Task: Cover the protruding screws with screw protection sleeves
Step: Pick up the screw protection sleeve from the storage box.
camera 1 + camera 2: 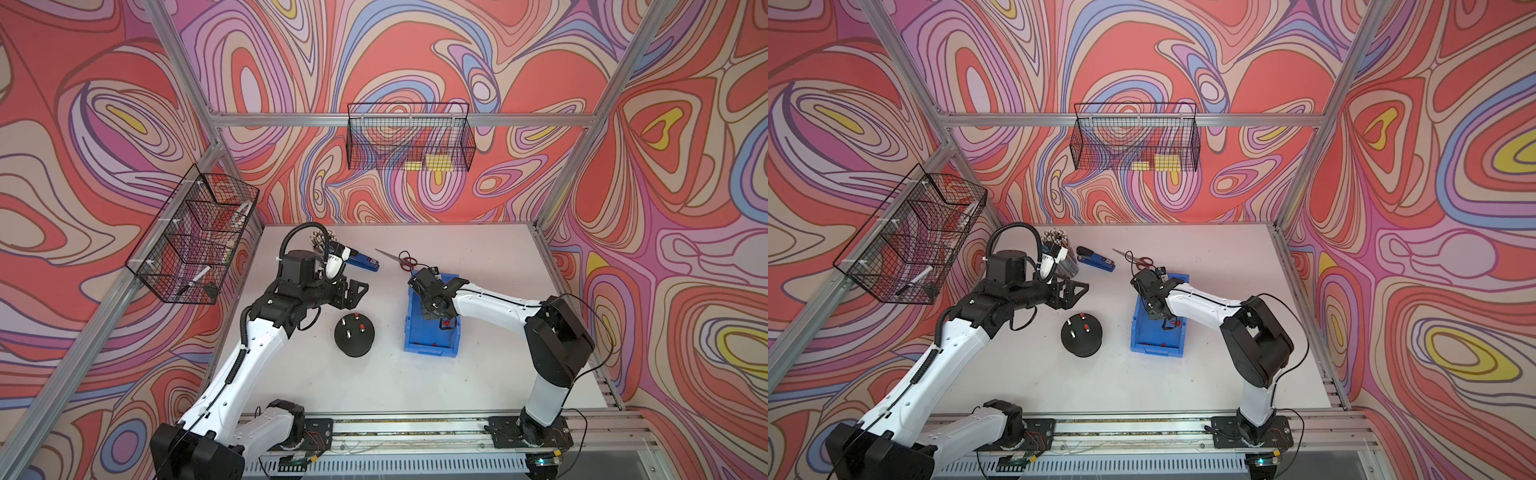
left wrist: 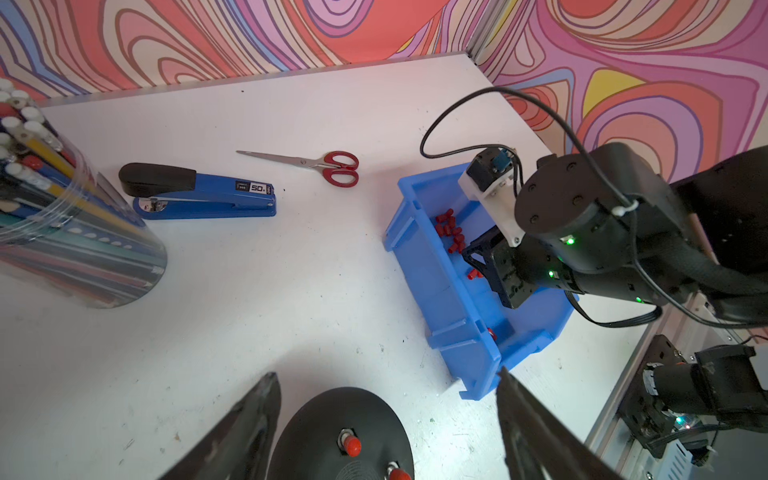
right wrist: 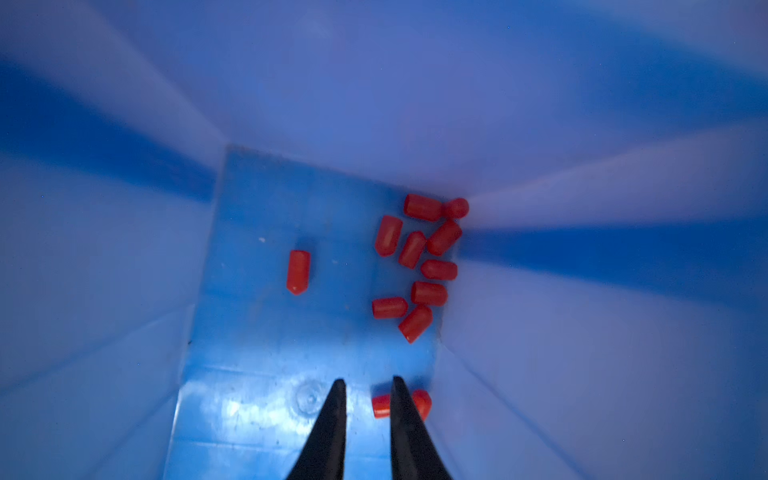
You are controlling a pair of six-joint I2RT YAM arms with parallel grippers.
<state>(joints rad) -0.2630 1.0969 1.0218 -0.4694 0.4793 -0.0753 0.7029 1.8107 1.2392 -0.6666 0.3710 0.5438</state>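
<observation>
Protruding screws (image 1: 348, 333): four short studs stand upright on a black round base (image 1: 354, 343). Two of them wear red caps and two are bare silver.
Base position: it sits on the white table (image 1: 457, 395) between the two arms, near the blue bin (image 1: 409, 332) but apart from it.
Screw protection sleeves (image 3: 424, 257): small red caps lie loose on the bin floor. Most are clustered in one corner and one lies alone (image 3: 298, 272).
Right gripper (image 3: 368, 382): it reaches down inside the bin with its fingers a narrow gap apart and nothing clamped between them. Two sleeves lie on the floor at the tips, partly hidden behind one finger.
Left gripper (image 2: 386, 372): it hangs above the table just beyond the base, its fingers spread wide and empty.
Stapler (image 2: 199, 195): blue with a black top, it lies towards the back of the table.
Scissors (image 2: 316, 164): red-handled and closed, they lie flat between the stapler and the bin.
Pencil holder (image 2: 62, 232): a clear cup of white-tipped pencils stands at the back of the table beside the left arm.
</observation>
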